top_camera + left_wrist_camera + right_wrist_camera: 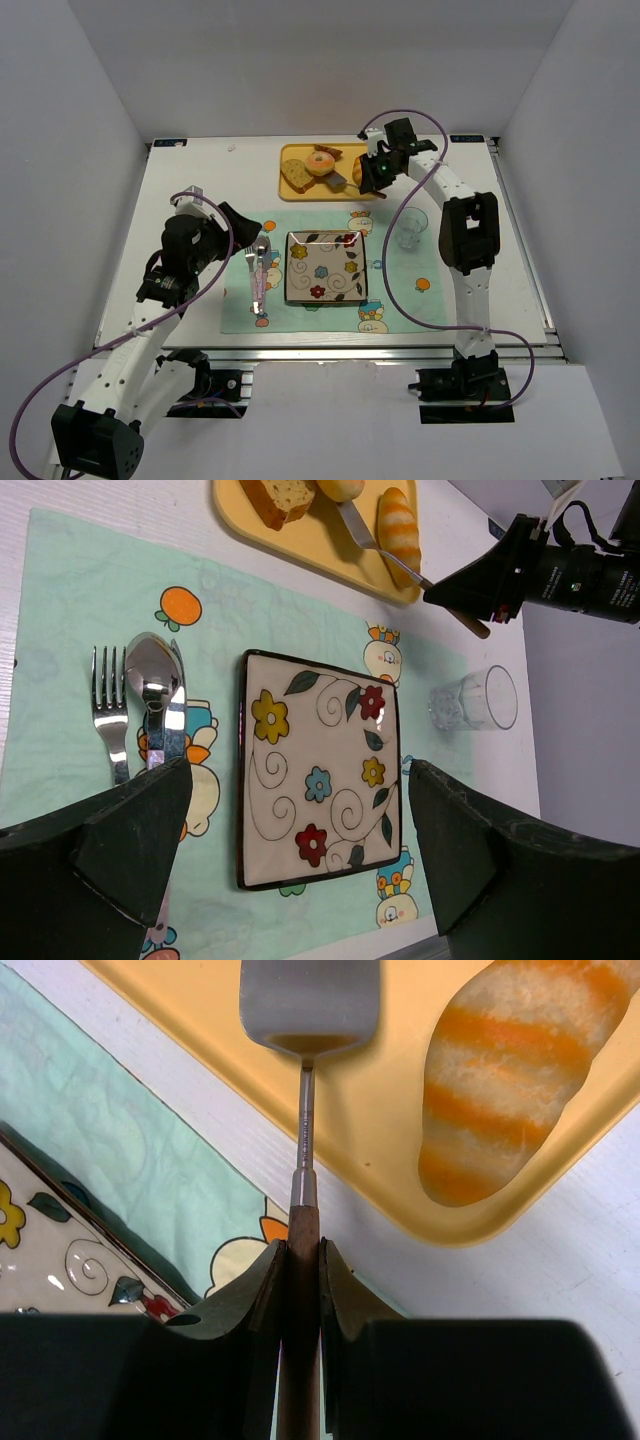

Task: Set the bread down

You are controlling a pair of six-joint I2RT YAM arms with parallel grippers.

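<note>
One spatula (308, 1005) is clamped by its wooden handle in the right gripper (303, 1260), with the blade set over the yellow tray (400, 1100) beside the croissant (510, 1080). The bread (322, 160) is located on that tray, at the upper centre of the overhead view. The left gripper (300, 825) is held apart above the fork and spoon. Scooping is judged to be in hand. Next, the blade must be slid under the bread.
</note>
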